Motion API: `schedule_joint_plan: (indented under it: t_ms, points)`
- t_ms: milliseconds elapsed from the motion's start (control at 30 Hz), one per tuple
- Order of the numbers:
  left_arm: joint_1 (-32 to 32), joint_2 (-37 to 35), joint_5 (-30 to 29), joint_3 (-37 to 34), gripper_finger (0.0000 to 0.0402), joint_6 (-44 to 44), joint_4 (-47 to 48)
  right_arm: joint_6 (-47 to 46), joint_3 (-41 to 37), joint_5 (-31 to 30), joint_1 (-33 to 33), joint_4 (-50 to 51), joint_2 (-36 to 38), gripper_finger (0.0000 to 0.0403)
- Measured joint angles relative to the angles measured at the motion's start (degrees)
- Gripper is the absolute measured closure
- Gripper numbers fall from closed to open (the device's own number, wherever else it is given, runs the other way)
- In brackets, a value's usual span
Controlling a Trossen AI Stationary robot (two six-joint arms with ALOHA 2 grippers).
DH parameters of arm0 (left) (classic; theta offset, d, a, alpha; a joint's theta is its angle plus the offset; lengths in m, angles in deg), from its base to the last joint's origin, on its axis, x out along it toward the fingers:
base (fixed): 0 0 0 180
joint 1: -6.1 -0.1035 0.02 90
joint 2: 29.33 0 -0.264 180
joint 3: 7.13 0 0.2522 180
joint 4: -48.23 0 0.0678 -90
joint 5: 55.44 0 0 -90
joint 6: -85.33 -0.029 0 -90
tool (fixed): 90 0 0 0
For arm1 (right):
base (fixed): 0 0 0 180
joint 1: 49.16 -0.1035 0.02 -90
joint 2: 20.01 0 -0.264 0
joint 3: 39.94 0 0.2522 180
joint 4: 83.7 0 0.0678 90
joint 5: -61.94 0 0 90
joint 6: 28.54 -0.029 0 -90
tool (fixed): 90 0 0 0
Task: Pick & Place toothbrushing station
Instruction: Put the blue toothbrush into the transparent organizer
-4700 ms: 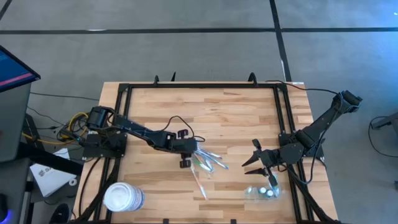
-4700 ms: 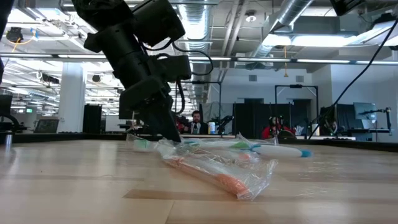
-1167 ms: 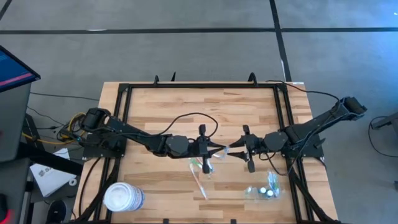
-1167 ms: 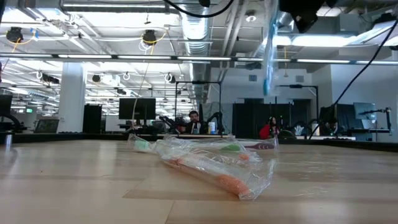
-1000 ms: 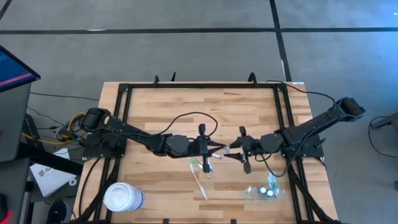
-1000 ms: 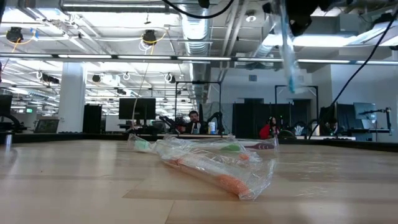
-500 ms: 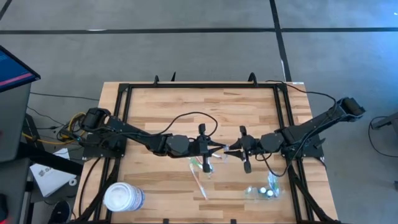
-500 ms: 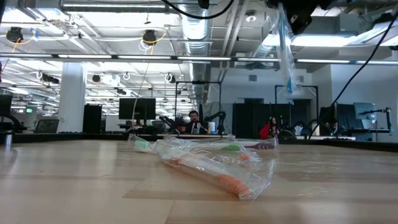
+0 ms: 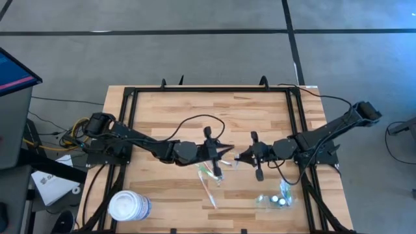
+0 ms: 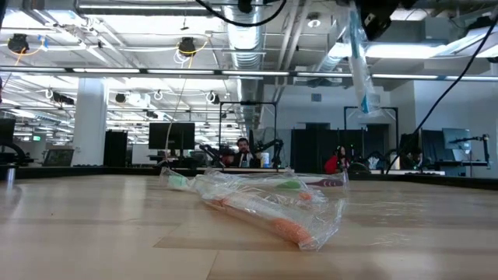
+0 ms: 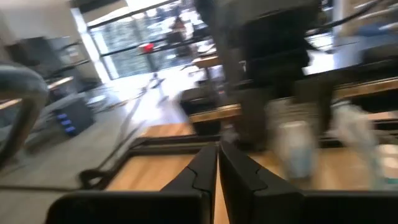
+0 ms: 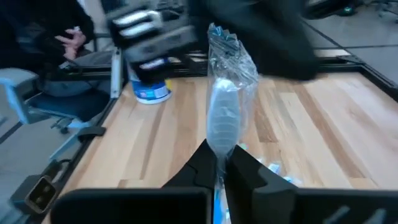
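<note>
The toothbrushing station [image 9: 275, 199] is seen lying on the table [image 9: 169, 117] near its front edge, well apart from both grippers. A wrapped toothbrush [image 12: 225, 118] is pinched between the closed fingers of the right gripper [image 9: 238, 158]. The left gripper [image 9: 225, 151] is closed on nothing.

The two arms meet over the middle of the bench [image 9: 260, 117], the left claw [image 9: 224, 154] and right claw [image 9: 238, 156] tip to tip. The right claw holds a wrapped brush [image 12: 225, 118] above the bench. Just near-side of the left claw, more wrapped brushes [image 9: 209, 181] lie on the bench. The holder [image 9: 275, 200] sits near the front right corner, and the tub [image 9: 128, 206] at the front left corner.
</note>
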Motion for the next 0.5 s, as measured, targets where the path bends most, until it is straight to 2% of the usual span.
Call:
schedule_joint_plan:
  t_ms: [100, 500]
  points:
    - [0.07, -0.47, -2.61, 0.0, 0.0384, -0.2, -0.22, 0.45, -0.03, 0.87, -1.22, 0.86, 1.66, 0.0397]
    - [0.09, -0.81, -2.83, -0.02, 0.0385, -0.02, 2.62, 0.58, 0.0, 1.25, -7.57, 5.66, 9.23, 0.04]
